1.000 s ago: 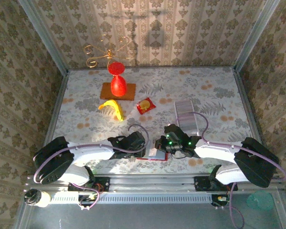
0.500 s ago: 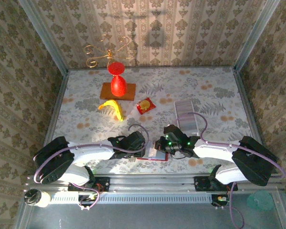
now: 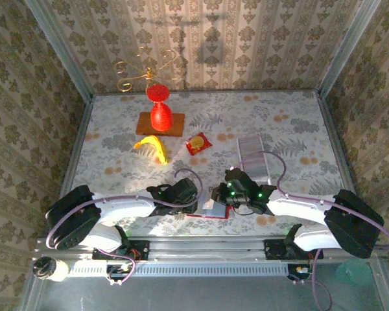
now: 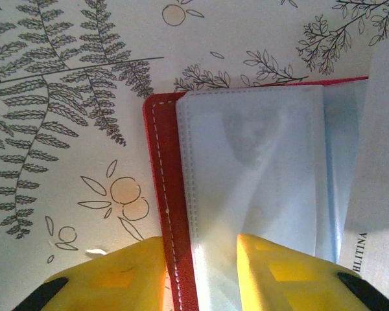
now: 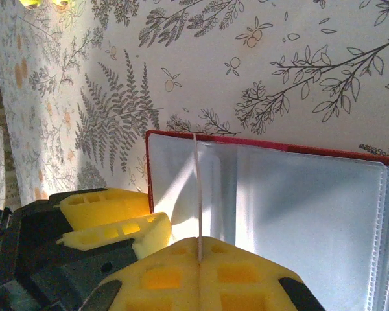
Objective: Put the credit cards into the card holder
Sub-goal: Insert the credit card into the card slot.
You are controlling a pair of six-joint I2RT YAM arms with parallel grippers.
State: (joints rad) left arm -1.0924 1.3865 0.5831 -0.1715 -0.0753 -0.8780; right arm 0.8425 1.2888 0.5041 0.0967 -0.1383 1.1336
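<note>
Currently mid-insertion: right gripper point(image 5: 199, 245) clamped on one card point(image 5: 196, 188) edge-on above the open card holder point(image 4: 157, 194) at near edge of worktop point(image 3: 279, 116), left gripper point(image 4: 201, 253) spread astride its left border; next, probably a straight push into a sleeve point(image 5: 298, 207).

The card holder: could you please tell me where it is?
The card holder lies open at the table's near edge, centre of the top view, between the left gripper and the right gripper, whose fingers pinch a credit card.
</note>
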